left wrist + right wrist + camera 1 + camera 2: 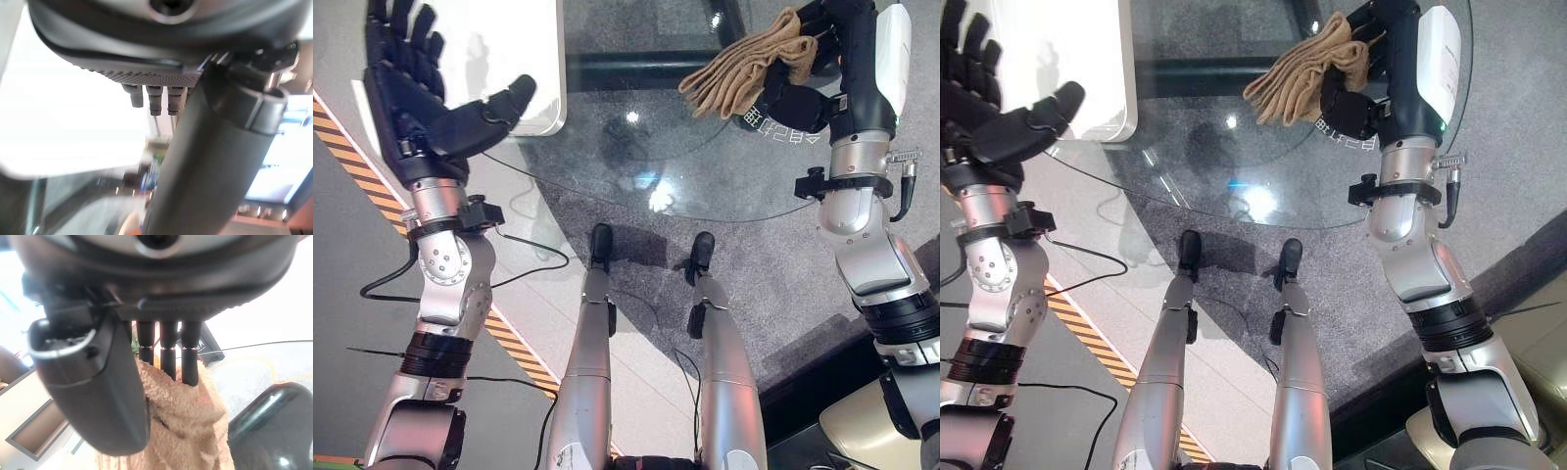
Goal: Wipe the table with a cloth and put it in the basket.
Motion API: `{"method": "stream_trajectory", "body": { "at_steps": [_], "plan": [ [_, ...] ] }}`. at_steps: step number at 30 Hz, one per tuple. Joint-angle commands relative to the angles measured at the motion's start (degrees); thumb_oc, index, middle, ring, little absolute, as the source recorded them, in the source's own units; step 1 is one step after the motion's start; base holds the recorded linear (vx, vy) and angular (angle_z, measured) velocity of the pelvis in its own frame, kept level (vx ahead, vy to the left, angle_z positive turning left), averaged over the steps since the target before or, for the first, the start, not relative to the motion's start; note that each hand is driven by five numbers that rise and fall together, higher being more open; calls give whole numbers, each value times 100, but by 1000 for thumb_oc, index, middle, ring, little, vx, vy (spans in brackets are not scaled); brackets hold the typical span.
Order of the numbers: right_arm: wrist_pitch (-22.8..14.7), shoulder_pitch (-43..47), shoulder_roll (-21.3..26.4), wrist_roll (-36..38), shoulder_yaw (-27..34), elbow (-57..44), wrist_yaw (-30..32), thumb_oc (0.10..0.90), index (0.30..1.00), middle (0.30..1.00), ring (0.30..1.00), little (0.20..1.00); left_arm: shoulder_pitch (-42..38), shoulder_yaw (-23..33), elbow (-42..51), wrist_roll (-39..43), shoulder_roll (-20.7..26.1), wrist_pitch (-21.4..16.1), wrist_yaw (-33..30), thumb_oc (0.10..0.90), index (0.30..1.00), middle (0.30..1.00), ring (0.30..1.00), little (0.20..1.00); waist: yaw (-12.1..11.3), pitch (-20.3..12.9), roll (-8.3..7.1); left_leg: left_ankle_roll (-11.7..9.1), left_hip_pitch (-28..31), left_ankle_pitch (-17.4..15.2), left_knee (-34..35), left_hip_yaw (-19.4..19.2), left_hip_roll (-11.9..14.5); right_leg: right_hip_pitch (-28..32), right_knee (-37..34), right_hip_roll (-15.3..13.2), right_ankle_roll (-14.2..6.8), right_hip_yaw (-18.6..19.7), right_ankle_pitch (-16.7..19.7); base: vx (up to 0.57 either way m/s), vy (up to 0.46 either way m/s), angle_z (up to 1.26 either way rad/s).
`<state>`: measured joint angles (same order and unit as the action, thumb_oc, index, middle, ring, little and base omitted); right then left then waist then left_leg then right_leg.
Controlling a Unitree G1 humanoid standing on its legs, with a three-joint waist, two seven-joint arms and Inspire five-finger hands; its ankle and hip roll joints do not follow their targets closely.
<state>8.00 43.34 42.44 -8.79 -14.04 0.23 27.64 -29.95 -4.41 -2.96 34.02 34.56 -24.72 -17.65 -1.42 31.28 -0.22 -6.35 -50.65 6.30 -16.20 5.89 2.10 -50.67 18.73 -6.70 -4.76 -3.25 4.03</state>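
A tan fluffy cloth hangs bunched from my right hand, whose fingers and thumb are curled round it above the round glass table. The right wrist view shows the cloth pinched between the fingers and the thumb. My left hand is raised at the left with its fingers straight and spread and the thumb out, holding nothing. A white rectangular basket stands on the table just beyond the left hand.
The glass table's front edge curves across the middle of the view over grey carpet. A yellow-and-black striped line runs on the floor at the left. A dark bar lies under the glass.
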Motion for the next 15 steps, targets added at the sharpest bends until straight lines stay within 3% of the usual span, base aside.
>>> {"method": "stream_trajectory", "body": {
  "at_steps": [1, 15],
  "plan": [
    [-803, 593, 228, 61, 635, -1318, 164, 100, 300, 300, 300, 200, -512, 163, 774, -278, 151, -328, 284, 800, 900, 900, 900, 900, 9, -149, 18, 551, 381, -156, 263, -511, -349, 351, 88, 477, 16, -155, -321, -1, 17, -7],
    [-1075, 1055, 175, 587, 466, -1723, -83, 100, 300, 300, 300, 200, -1085, -502, 879, -146, 82, 138, 963, 800, 900, 900, 900, 900, 123, -149, -18, 529, 532, -148, 349, -596, -298, 471, -7, 456, -8, -87, -292, 0, 2, -1]
  ]
}}
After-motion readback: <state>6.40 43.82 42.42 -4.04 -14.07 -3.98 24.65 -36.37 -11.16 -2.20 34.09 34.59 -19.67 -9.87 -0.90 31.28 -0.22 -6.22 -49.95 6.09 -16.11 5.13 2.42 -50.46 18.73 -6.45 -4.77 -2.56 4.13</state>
